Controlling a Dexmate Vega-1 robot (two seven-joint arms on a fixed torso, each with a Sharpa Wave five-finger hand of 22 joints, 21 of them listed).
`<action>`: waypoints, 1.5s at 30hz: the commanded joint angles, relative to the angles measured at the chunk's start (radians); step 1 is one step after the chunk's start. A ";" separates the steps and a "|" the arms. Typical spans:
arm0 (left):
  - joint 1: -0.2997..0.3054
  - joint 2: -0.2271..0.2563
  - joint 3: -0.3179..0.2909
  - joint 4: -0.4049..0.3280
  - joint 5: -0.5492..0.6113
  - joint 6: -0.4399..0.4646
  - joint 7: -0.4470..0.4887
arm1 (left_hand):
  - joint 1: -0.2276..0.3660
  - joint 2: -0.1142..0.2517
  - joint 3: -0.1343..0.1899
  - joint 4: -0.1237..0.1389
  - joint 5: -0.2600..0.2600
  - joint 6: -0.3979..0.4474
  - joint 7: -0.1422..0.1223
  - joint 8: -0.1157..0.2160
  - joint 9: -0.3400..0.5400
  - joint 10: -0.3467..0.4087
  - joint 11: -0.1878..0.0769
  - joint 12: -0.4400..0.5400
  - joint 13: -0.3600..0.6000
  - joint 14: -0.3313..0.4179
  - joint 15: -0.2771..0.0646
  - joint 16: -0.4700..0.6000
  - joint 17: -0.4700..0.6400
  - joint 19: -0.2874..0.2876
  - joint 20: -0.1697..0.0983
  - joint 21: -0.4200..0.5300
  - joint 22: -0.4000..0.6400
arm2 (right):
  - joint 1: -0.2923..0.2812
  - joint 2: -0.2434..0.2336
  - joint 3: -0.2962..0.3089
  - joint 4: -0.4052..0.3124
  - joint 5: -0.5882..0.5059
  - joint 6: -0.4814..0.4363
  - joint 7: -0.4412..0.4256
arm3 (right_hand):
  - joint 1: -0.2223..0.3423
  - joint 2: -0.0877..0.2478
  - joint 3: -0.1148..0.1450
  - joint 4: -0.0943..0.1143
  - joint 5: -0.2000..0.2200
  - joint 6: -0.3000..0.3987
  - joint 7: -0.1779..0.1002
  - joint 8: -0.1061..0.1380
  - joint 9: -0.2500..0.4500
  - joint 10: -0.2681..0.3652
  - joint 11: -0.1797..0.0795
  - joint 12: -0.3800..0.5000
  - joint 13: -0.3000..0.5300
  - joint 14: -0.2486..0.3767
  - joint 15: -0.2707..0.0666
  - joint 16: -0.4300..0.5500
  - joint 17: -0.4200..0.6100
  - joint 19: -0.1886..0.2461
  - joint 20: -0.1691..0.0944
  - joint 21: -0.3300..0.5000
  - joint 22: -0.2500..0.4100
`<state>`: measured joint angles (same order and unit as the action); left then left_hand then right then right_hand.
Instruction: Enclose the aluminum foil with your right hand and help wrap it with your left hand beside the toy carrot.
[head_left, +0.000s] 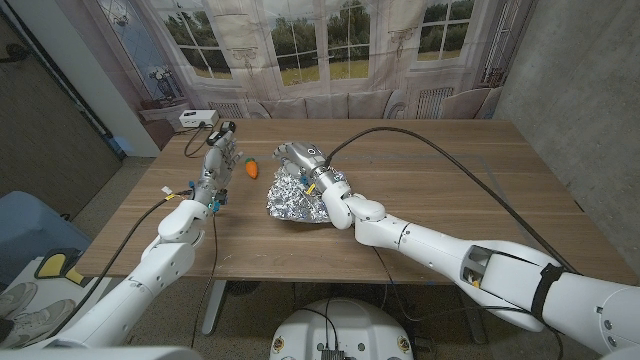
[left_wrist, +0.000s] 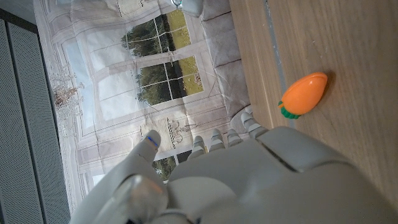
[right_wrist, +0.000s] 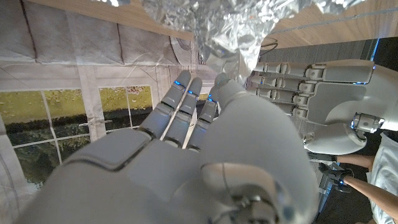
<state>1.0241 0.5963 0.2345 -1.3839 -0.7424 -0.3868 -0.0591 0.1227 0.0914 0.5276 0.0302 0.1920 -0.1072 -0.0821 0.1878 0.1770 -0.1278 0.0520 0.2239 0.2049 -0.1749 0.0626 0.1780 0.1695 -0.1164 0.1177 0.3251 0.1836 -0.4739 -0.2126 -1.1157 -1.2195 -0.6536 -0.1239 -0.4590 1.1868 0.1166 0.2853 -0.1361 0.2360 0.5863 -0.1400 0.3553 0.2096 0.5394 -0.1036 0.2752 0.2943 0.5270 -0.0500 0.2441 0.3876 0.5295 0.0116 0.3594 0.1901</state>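
Observation:
The crumpled aluminum foil (head_left: 293, 200) lies in a heap at the middle of the wooden table (head_left: 450, 200). My right hand (head_left: 302, 160) hovers at the foil's far edge with its fingers (right_wrist: 180, 99) partly curled, and its thumb tip meets the foil (right_wrist: 217, 31). The orange toy carrot (head_left: 252, 170) with its green end lies just left of the foil. My left hand (head_left: 221, 145) stands left of the carrot (left_wrist: 303, 93), fingers apart and holding nothing. In the right wrist view my left hand (right_wrist: 329, 93) appears beyond the foil, spread open.
A white box (head_left: 199, 118) sits at the table's far left corner. A black cable (head_left: 450, 160) runs across the tabletop to my right hand. A person's arm (right_wrist: 364, 183) is at the edge of the right wrist view.

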 joint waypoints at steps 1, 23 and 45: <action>-0.009 0.000 0.007 0.003 0.005 0.007 0.000 | -0.004 -0.001 -0.004 -0.001 0.006 0.004 0.000 -0.002 0.002 0.001 -0.001 -0.001 -0.001 -0.020 0.005 0.003 0.003 0.008 0.004 -0.001 0.004 | 0.017 -0.023 0.007 -0.045 0.048 -0.014 0.129 | -0.035 0.046 0.018 0.028 -0.010 -0.066 0.001 -0.051 -0.013 -0.031 0.014 -0.025 -0.008 -0.022 -0.143 -0.003 0.011 -0.020 0.010 -0.010 -0.001; -0.066 0.073 0.078 -0.046 0.167 0.072 0.038 | 0.168 -0.004 0.044 -0.179 -0.017 0.178 -0.006 0.037 0.003 0.187 -0.072 0.045 -0.006 0.221 -0.065 0.026 0.000 0.143 -0.082 -0.003 0.001 | -0.111 -0.117 0.150 -0.182 0.237 0.059 0.137 | -0.187 0.078 0.114 0.145 -0.037 -0.025 0.074 -0.117 -0.017 -0.027 0.085 -0.043 -0.026 -0.047 -0.069 0.000 0.040 -0.058 0.037 -0.021 0.002; -0.073 0.252 0.137 -0.201 0.346 0.198 0.015 | 0.427 -0.072 0.068 -0.225 -0.014 0.252 -0.003 0.031 0.008 0.276 -0.118 0.033 -0.006 0.361 -0.103 0.013 0.001 0.265 -0.072 -0.008 -0.002 | -0.213 -0.260 0.209 -0.394 0.275 0.008 0.278 | -0.367 -0.044 0.016 0.176 -0.057 -0.142 0.106 -0.170 -0.011 -0.123 0.130 -0.072 -0.028 -0.108 -0.032 -0.022 0.035 -0.080 0.060 -0.033 0.001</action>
<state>0.9478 0.7692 0.3483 -1.5085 -0.4738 -0.2450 -0.0364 0.5207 0.0462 0.6064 -0.1921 0.1766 0.1466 -0.0786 0.2225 0.1794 0.1414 -0.0524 0.2607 0.1952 0.1775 -0.0392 0.1936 0.1677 0.1379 0.0531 0.3212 0.1815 -0.6448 -0.4038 -0.9355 -1.5181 -0.4095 -0.0975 -0.2663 0.8457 0.0826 0.3146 0.0342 0.1807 0.4583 -0.0358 0.1913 0.1935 0.4321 0.0232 0.2068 0.2646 0.4313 -0.0429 0.2280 0.4218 0.4581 0.0655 0.3308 0.1886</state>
